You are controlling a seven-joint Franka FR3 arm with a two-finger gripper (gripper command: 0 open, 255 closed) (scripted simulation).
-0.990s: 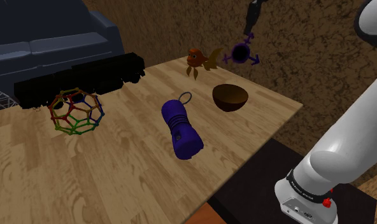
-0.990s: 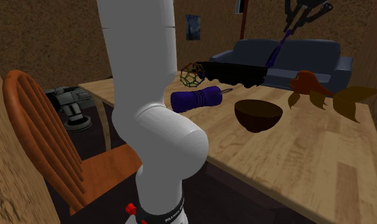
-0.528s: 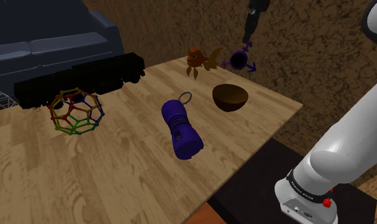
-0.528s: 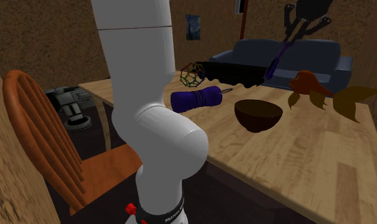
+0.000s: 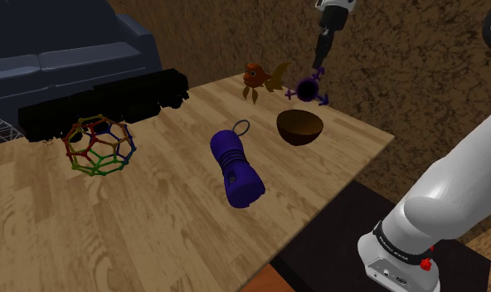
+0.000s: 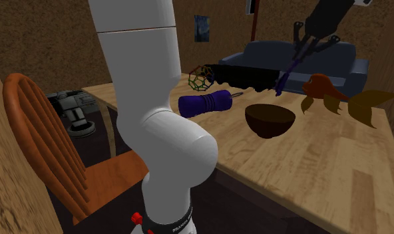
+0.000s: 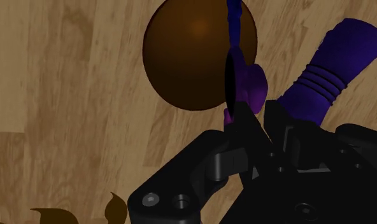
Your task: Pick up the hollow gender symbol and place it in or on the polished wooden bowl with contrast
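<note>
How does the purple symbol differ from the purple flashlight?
The symbol is a thin open ring with prongs; the flashlight is a thick ribbed cylinder. The symbol hangs in the gripper above the table; the flashlight lies on the table. Both are purple.

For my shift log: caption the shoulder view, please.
Claw holds the purple gender symbol in the air by the brown bowl.

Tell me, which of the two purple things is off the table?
The small purple ring-shaped symbol, clasped by the black gripper in the air near the brown bowl. The bigger ribbed purple cylinder lies on the table.
</note>
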